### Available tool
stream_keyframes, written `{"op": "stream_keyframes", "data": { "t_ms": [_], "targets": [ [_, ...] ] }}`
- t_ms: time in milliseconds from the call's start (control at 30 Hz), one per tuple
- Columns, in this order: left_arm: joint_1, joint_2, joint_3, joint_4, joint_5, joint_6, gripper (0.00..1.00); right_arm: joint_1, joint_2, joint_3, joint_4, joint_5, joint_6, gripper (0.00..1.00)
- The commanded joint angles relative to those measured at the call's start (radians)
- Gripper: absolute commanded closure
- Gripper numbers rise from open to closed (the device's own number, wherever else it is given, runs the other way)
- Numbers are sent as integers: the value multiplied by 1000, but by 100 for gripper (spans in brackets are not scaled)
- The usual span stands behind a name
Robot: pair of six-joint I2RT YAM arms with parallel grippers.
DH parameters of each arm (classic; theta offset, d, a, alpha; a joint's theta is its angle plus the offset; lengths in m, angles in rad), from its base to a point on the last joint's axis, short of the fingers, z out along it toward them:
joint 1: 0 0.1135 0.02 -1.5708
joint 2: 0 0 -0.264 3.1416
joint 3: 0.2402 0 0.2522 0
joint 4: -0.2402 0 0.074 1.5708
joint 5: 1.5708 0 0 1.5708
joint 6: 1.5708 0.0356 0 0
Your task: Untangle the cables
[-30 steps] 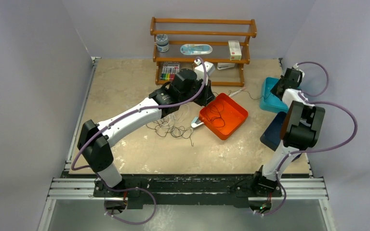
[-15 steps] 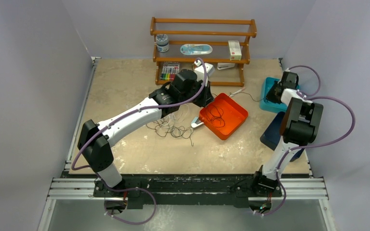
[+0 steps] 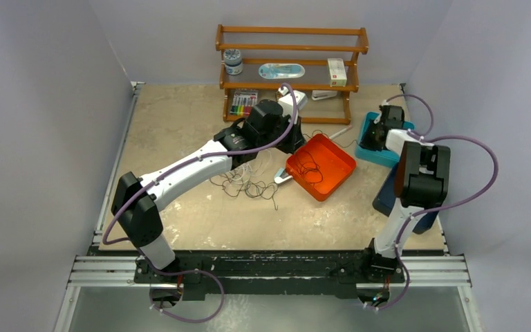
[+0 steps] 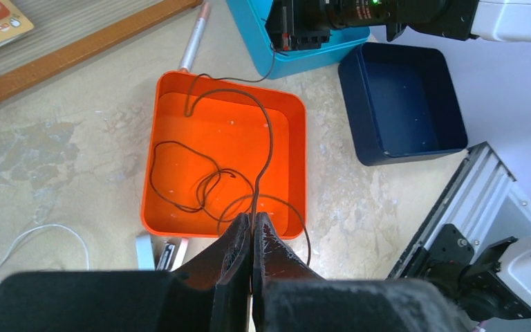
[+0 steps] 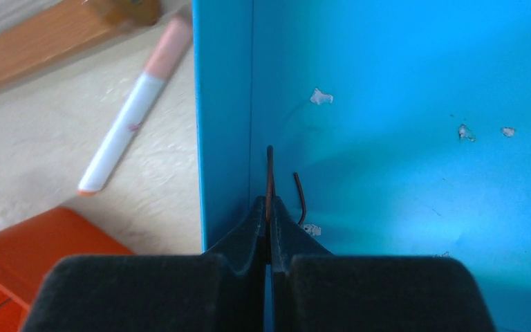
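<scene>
Your left end effector (image 4: 252, 225) is clamped on the dark cable (image 4: 269, 138) looping just ahead in the orange tray (image 4: 295, 114), your right end effector (image 5: 268, 207) pinches its tip beside the teal bin (image 5: 401, 104) wall, so draw apart slowly and let the loops open, not knot.

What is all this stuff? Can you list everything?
orange tray: one, orange, table centre
dark cable: one, black, looped in orange tray
cable tangle: one, white and black, left of orange tray
teal tray: one, teal, far right
navy tray: one, dark blue, near right
pen: one, white and pink, beside teal tray
wooden rack: one, brown, back wall
left gripper: one, black, shut on dark cable
right gripper: one, black, shut on dark cable over teal tray
</scene>
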Motion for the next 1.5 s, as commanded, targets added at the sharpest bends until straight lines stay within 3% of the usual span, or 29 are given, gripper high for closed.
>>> {"op": "stream_keyframes", "data": {
  "t_ms": [0,600,767,1067,1333,1467],
  "targets": [
    [-5,-38,23,13,-40,37,100,80,-71,-28,-5,-40,-3,100],
    [-4,-65,20,-3,-116,70,100,354,-218,-149,35,-125,105,100],
    [-3,-69,33,-16,-154,82,100,365,-313,-159,21,-65,101,100],
    [-5,-3,195,-56,-117,75,100,329,-584,-130,-4,189,56,100],
    [-8,188,493,-118,-62,65,100,83,-684,-111,-8,115,55,100],
    [-16,327,665,-128,-27,55,100,59,-702,-120,1,75,57,100]
  ]
}}
